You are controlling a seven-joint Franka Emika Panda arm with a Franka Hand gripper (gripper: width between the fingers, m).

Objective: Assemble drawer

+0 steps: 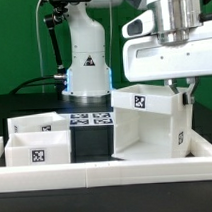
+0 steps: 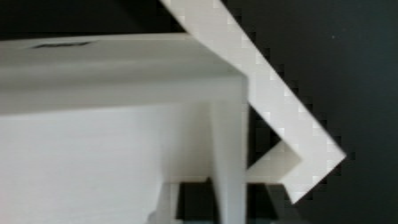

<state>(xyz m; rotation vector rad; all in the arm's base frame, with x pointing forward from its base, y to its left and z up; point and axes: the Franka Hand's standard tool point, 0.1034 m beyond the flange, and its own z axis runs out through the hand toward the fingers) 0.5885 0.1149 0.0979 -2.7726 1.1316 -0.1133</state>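
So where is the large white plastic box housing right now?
The box housing stands on the exterior view's right, beside the marker board, with the gripper above its outer wall.

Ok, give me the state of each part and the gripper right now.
box housing: upright, open front, no tray inside.
rear tray: on the table, outside the housing, empty.
front tray: same, beside the rear tray.
gripper: at the housing's top edge; closed on the wall.

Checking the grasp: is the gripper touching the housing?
Yes. In the exterior view the gripper sits at the housing's top rim, its fingers closed on the wall; the wrist view also shows the wall up close.
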